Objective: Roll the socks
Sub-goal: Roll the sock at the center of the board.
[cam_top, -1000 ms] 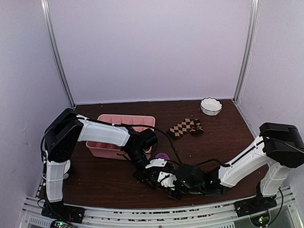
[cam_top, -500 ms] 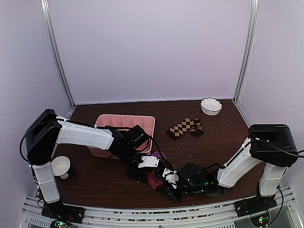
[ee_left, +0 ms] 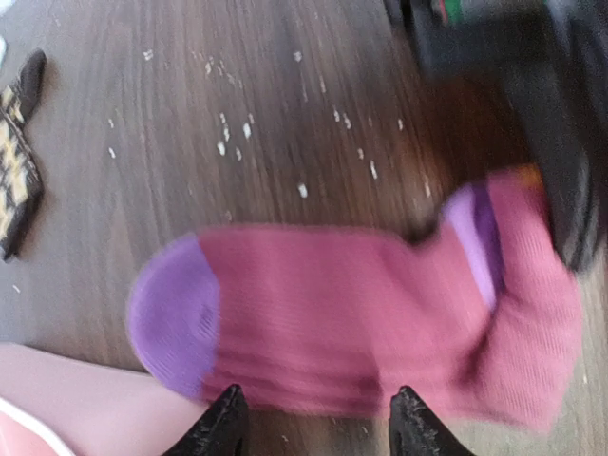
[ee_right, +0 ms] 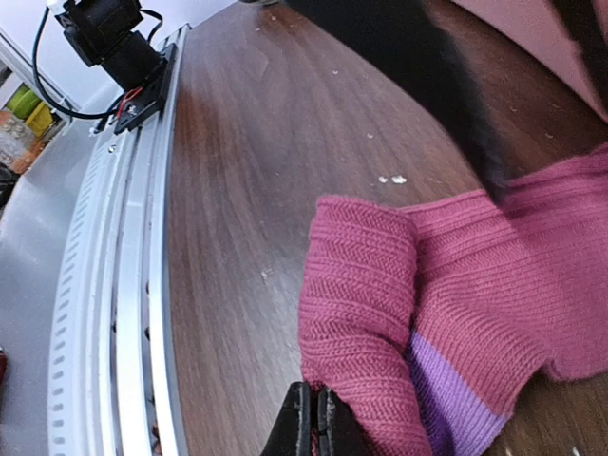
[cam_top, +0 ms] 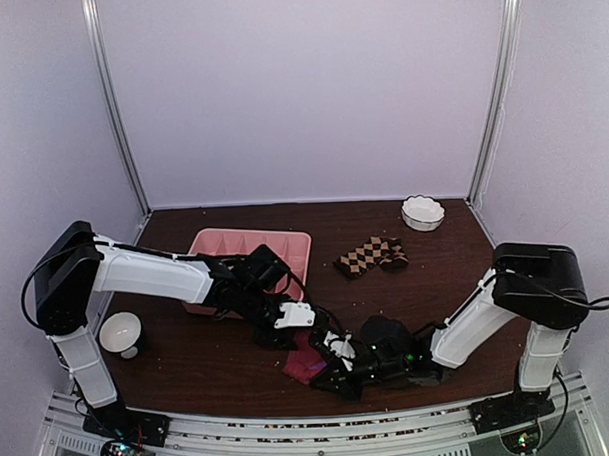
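Note:
The magenta-pink sock (ee_left: pixel 351 313) lies flat on the dark table, purple toe (ee_left: pixel 176 313) toward the pink tray. Its cuff end is folded over (ee_right: pixel 366 285), with a purple stripe (ee_right: pixel 446 399) showing. My right gripper (ee_right: pixel 314 423) is shut on the edge of that fold. My left gripper (ee_left: pixel 318 423) stands open just short of the sock's long edge, nothing between its fingers. From above, the pink sock (cam_top: pixel 301 366) sits between the left gripper (cam_top: pixel 300 333) and the right gripper (cam_top: pixel 328 372). The brown-and-tan checkered sock (cam_top: pixel 371 256) lies apart at the back.
A pink divided tray (cam_top: pixel 285 244) stands behind the left arm. One white bowl (cam_top: pixel 422 212) is at the back right, another (cam_top: pixel 118 333) at the left edge. The metal rail (ee_right: pixel 133 285) runs along the near table edge, close to the sock. Crumbs dot the wood.
The left gripper has opened and let the sock down flat on the table. The right gripper has closed on the folded cuff end. The left arm has drawn back to the left.

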Available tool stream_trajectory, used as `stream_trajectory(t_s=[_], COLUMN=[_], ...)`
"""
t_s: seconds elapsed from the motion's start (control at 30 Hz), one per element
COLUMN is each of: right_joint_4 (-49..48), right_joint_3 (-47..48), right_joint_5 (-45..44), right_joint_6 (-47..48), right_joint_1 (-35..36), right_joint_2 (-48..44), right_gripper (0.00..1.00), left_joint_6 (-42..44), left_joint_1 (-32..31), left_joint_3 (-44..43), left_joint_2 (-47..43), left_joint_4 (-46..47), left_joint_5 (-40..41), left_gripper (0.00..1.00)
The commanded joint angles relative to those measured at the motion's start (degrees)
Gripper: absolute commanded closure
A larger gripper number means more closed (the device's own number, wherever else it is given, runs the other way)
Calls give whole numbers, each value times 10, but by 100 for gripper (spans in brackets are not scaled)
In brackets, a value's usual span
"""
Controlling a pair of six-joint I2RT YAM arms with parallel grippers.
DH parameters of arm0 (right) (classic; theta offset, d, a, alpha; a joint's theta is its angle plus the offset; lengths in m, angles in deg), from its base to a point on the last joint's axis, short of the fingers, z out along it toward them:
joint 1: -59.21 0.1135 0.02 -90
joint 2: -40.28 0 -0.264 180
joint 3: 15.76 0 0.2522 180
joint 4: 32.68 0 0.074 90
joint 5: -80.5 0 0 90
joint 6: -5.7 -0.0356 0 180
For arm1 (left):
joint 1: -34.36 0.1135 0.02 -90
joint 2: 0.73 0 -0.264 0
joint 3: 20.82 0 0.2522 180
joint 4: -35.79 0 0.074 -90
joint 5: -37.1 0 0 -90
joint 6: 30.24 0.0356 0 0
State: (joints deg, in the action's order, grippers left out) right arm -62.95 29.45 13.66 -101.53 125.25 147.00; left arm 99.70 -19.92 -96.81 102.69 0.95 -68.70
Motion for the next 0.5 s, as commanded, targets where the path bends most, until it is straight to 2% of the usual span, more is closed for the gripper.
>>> stream_trajectory(t_s=[0.0,0.1,0.27,0.47], right_joint_4=[159,183,183,127], right_joint_3=[27,44,45,12], right_joint_5=[-30,-26,-18,-21], right_joint_6=[-102,-115,-158,-215], right_joint_1=[-40,-44,-56,-70], right_joint_2=[45,54,73,84], right_gripper=[100,100,100,100], left_joint_6=[68,38,43,11], left_joint_1=[-68,-60,-38,20], left_joint_3=[18,6,-16,22], left_joint_2=[-17,-27,-45,-79], left_joint_4=[-48,-45,-97,-89], left_joint_5=[-53,-43,-99,-135], left_gripper=[49,48,51,53])
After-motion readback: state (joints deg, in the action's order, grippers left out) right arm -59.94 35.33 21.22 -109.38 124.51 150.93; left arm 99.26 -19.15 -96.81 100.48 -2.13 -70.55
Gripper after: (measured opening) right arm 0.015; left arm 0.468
